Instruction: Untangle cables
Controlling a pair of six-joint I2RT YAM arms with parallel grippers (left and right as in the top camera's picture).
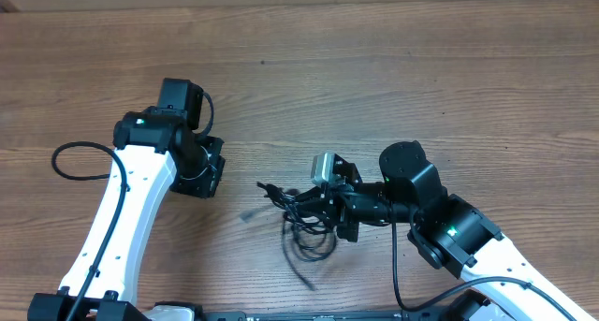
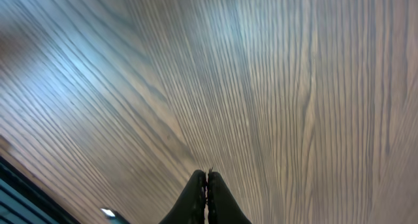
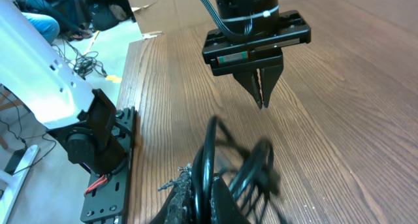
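Wood-grain tabletop (image 1: 374, 59), carrying two white arms and one small tangle. Left arm (image 1: 122, 218) up the left side, right arm (image 1: 473, 246) in from the lower right.

Left claw (image 1: 200, 175) pressed fully closed, pointing down, holding nothing (own wrist view: tips together over bare wood). Just left of the tangle.

Right claw (image 1: 318, 204) also clamped down, reaching left into the bundle. Black loops rising straight out of its tip in the wrist view, so judged pinched on a strand rather than empty.

Cables (image 1: 301, 229) near front-centre of the tabletop, at the right claw's tip, between the two arms. Thin black cords, loops overlapping, one loose tail trailing toward the front edge. Small pale plug end (image 1: 249, 214) just left of the bundle, too blurred to type.

Handling, as a judgement:
- Very light and limp, with some springiness in the loops. Likely to drag along as one clump if pulled from one side only.
- Smooth jacket, easy to slip through a pinch.
- Not fragile, but no yanking at the plug joints.
- Best hold: a single strand near a plug end or the loose tail, with the other claw pinning the knot.
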